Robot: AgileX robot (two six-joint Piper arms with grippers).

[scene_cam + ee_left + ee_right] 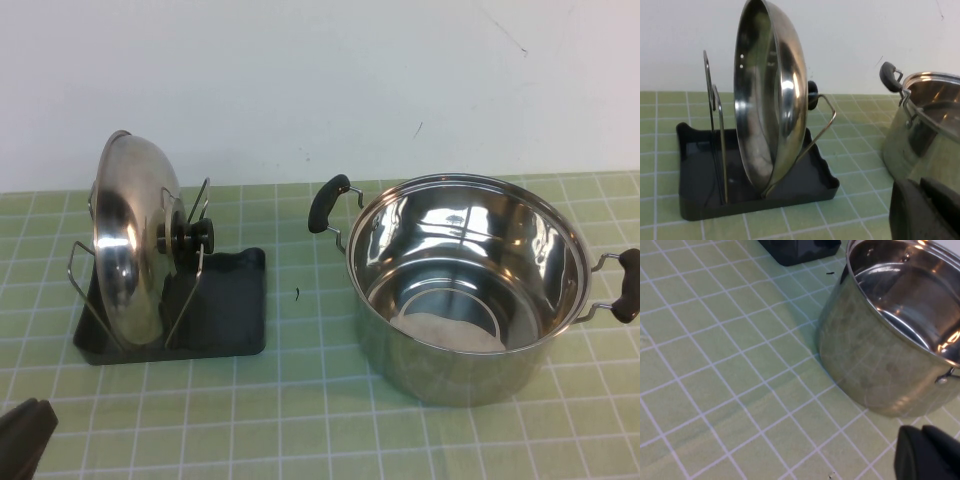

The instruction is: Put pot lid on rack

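Neither pair of jaws shows enough to tell whether it is spread or pressed together. Of the left gripper (25,428) only a dark rounded tip appears at the near left corner of the table, touching nothing, well apart from the rack; its own wrist view shows the same black bulk (925,210) low in the picture. The right gripper (927,452) appears only in its wrist view, as a black shape near the pot's outer wall, holding nothing.

The pot lid (130,240) stands on edge in the rack (215,315), at the left of the table. It is a round, domed disc of shiny stainless steel; its flat plane is nearly upright, tilted slightly, and its black round knob (195,235) points sideways toward the pot. Its lower rim sits in the rack's black rectangular tray with a wavy raised lip, and thin bent wire loops (715,135) flank it on both sides, one slanted wire bracing the domed face.

The deep steel pot (465,275) stands open to the right, apart from the rack, mirror-bright inside, with two black handles (328,203) on wire brackets. The table (300,420) is covered in pale green tiles with white grid lines.
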